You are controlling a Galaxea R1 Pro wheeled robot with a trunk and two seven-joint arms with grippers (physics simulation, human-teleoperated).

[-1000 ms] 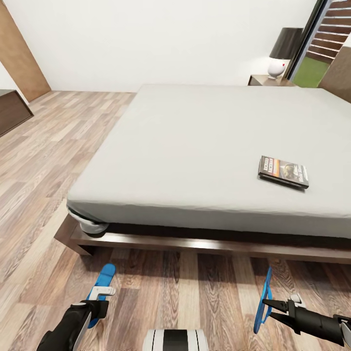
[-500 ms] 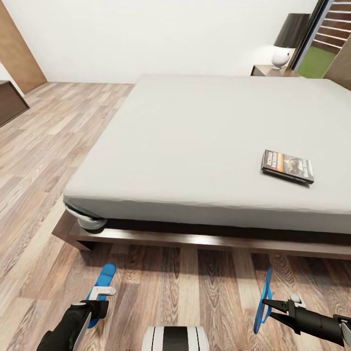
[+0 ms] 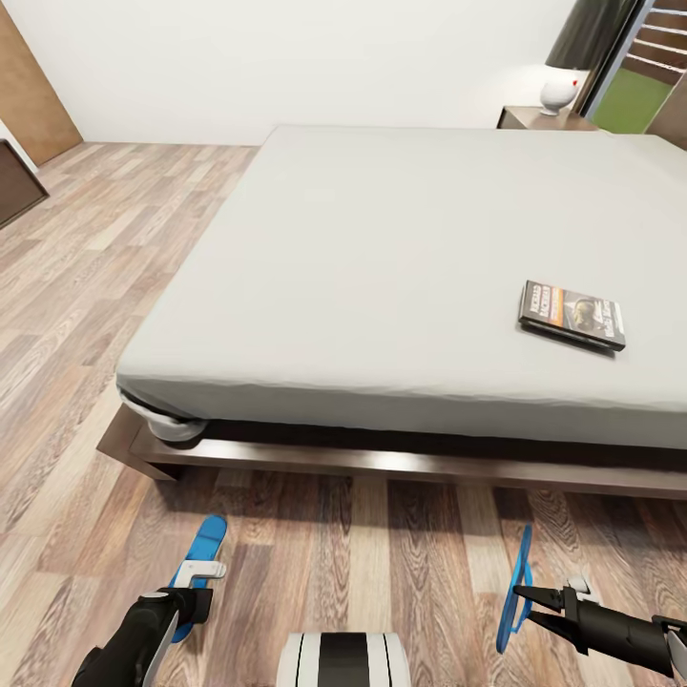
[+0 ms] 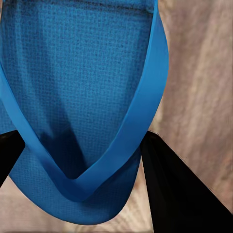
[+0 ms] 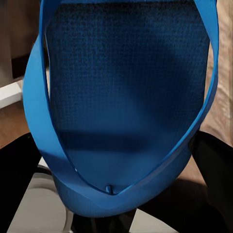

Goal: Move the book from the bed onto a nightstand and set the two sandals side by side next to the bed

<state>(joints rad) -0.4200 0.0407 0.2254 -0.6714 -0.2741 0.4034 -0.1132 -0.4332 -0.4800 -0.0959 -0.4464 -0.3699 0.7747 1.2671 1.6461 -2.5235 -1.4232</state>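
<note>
The book [image 3: 572, 315] lies flat on the pale mattress of the bed [image 3: 401, 248], toward its right side. My left gripper [image 3: 191, 582] is shut on one blue sandal [image 3: 197, 563], held above the plank floor at the lower left; up close that sandal [image 4: 82, 102] lies between my black fingers [image 4: 179, 189]. My right gripper [image 3: 525, 599] is shut on the other blue sandal [image 3: 516, 587], which stands on edge at the lower right and also appears in the right wrist view [image 5: 126, 107]. A nightstand [image 3: 544, 118] stands at the bed's far right corner.
A lamp [image 3: 584, 38] with a dark shade and a white base sits on the nightstand. The bed's dark wooden frame [image 3: 382, 468] runs across just ahead of both grippers. A dark low bench [image 3: 17, 181] shows at the far left, and a window [image 3: 639, 67] at the top right.
The whole head view has shifted: the bed now sits closer and higher in the picture as the camera moved forward. Both grippers keep the same hold on the sandals.
</note>
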